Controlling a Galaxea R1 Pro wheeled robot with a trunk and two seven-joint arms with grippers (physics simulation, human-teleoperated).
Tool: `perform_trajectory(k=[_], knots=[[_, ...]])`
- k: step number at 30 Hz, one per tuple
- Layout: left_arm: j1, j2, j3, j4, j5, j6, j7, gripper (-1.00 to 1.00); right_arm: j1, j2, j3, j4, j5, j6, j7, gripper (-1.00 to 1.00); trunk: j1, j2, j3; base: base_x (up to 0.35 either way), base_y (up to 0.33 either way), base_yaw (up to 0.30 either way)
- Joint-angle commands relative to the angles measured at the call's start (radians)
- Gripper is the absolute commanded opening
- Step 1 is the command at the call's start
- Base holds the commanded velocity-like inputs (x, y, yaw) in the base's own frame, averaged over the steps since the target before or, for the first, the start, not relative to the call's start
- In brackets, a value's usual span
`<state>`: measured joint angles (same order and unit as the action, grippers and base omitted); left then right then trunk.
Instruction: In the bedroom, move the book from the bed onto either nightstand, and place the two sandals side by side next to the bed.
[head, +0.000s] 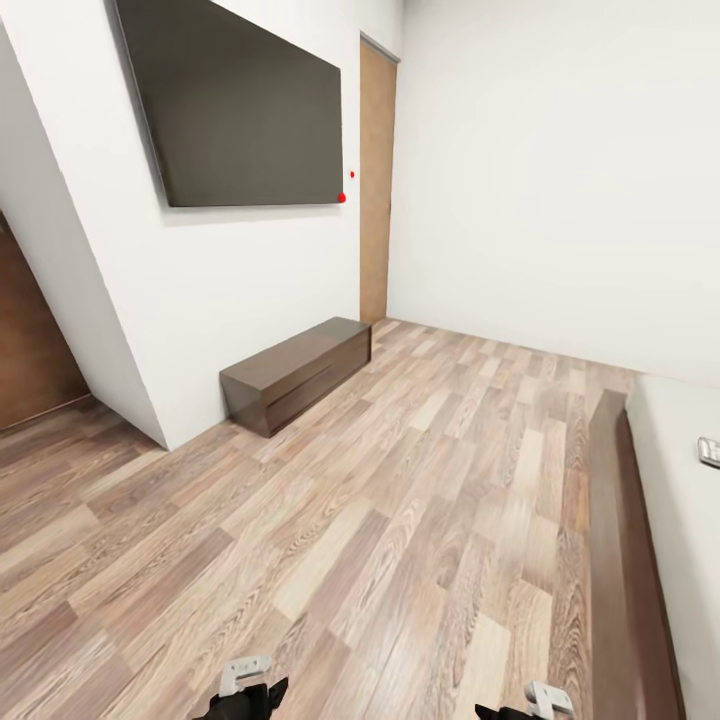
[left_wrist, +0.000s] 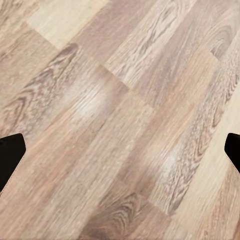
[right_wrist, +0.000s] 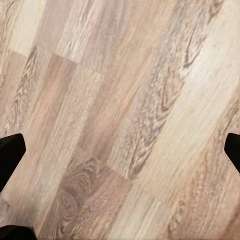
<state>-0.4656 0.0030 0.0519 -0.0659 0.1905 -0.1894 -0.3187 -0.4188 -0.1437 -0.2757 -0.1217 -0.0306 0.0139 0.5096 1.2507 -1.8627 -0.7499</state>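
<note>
Bed (head: 690, 520) at right edge, small grey object (head: 709, 451) on mattress — both grippers' fingers (left_wrist: 10, 155) (right_wrist: 10, 152) spread wide over plank floor (head: 380, 520).

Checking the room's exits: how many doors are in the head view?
2. One tan door stands in the far corner beyond the low cabinet; one dark door is at the left edge, partly hidden by the wall.

This is a bedroom in a home. A bed (head: 668, 520) with a pale mattress and dark wooden frame stands on a wood plank floor (head: 380, 520), facing a wall-mounted television (head: 240, 100) above a low dark cabinet (head: 297, 372).
</note>
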Motion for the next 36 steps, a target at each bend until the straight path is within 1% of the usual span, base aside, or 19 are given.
perform_trajectory(k=[1, 22, 31, 36], knots=[[-0.001, 0.000, 0.005, 0.001, 0.004, -0.001, -0.006, 1.00, -0.001, 0.000, -0.003, 0.001, -0.003, 0.001, 0.004, 1.00, 0.000, 0.000, -0.001, 0.332, 0.000, 0.000], [-0.001, 0.000, 0.005, 0.001, 0.004, -0.001, -0.006, 1.00, -0.001, 0.000, -0.002, 0.000, -0.003, 0.001, 0.004, 1.00, 0.000, 0.000, -0.001, 0.333, 0.000, -0.002], [-0.001, 0.000, 0.005, 0.001, 0.004, -0.001, -0.006, 1.00, -0.001, 0.000, -0.002, 0.000, -0.003, 0.001, 0.004, 1.00, 0.000, 0.000, -0.001, 0.333, 0.000, -0.146], [-0.001, 0.000, 0.005, 0.001, 0.004, -0.001, -0.006, 1.00, -0.001, 0.000, -0.002, 0.000, -0.003, 0.001, 0.004, 1.00, 0.000, 0.000, -0.001, 0.333, 0.000, -0.050]])
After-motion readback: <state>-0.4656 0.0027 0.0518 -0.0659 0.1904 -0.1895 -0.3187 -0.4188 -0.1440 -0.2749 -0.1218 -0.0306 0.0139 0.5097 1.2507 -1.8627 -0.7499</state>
